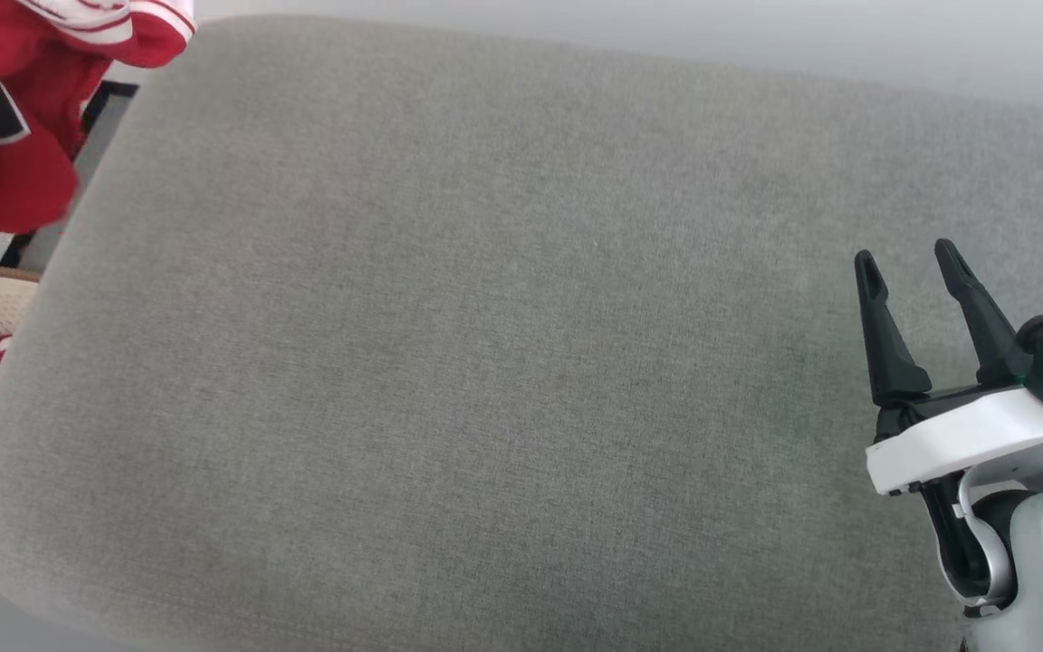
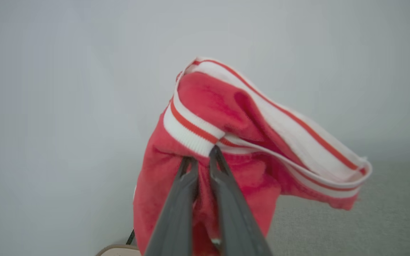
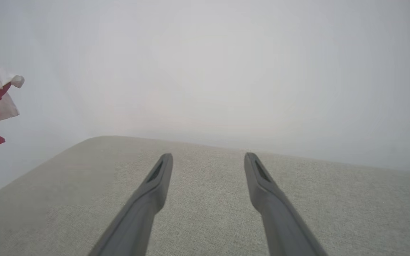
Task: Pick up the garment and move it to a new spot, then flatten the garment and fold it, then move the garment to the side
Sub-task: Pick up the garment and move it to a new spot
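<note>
The left gripper (image 2: 203,156) pinches the striped trim of the red jersey (image 2: 226,106) between its 2 nearly closed fingers. The cloth hangs bunched below them, just off the left edge of the grey cushion (image 1: 521,362). The right gripper (image 1: 906,256), fingers wide and empty, hovers over the cushion, with the jersey far to its left

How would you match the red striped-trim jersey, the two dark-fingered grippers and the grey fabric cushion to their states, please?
Column 1:
1. red jersey with white-and-red striped trim
2. left gripper
3. right gripper
4. grey fabric cushion

Column 2:
A. open
B. hanging in the air
C. shut on the jersey
D. spread beneath the open fingers

Pairs: 1-B, 2-C, 3-A, 4-D
</note>
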Tool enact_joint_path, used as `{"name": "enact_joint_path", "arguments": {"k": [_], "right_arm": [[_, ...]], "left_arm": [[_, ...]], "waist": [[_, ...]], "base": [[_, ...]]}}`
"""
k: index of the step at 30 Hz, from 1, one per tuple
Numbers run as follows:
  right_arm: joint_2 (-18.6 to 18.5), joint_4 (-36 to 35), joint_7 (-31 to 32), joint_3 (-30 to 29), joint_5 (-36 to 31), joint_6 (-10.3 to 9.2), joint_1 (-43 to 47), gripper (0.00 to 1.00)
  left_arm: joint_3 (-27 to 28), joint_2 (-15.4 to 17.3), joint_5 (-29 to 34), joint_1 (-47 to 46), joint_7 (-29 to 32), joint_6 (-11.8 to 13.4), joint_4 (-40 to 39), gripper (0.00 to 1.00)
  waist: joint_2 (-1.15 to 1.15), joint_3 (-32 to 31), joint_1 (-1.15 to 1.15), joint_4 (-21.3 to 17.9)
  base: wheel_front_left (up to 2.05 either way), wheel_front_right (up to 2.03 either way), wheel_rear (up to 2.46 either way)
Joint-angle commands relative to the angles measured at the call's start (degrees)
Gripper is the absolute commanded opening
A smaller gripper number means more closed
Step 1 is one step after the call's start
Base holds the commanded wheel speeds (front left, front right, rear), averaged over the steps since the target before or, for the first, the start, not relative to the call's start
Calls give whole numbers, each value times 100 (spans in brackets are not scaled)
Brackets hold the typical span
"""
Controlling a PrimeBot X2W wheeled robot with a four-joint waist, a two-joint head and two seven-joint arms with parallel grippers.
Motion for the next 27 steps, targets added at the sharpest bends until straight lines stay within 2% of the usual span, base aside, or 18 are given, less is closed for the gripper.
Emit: {"name": "enact_joint_path", "arguments": {"k": [1, 8, 14, 15, 22, 27], "right_arm": [[35, 14, -68, -37, 27, -1, 54, 100], [110, -10, -200, -254, 48, -1, 126, 100], [115, -71, -261, -508, -70, -1, 165, 100], [115, -71, -261, -508, -70, -1, 165, 100], [192, -117, -361, -829, -119, -1, 181, 100], [275, -139, -416, -936, -102, -1, 233, 100]], "left_arm": [[-67, 117, -26, 15, 87, 17, -279, 0], [-197, 501, -167, 299, 700, 42, -1565, 0], [-256, 744, -266, 719, 1308, 285, -2917, 0], [-256, 744, -266, 719, 1308, 285, -2917, 0], [-410, 880, -414, 1249, 1987, 653, -4484, 0], [-659, 831, -518, 1597, 2438, 820, -5411, 0]], "waist": [[0, -151, 0, 19], [0, -348, 0, -168], [0, -378, 0, -598], [0, -378, 0, -598], [0, -297, 0, -1255], [0, -212, 0, -1713]], "base": [[0, 0, 0], [0, 0, 0], [0, 0, 0], [0, 0, 0], [0, 0, 0], [0, 0, 0]]}}
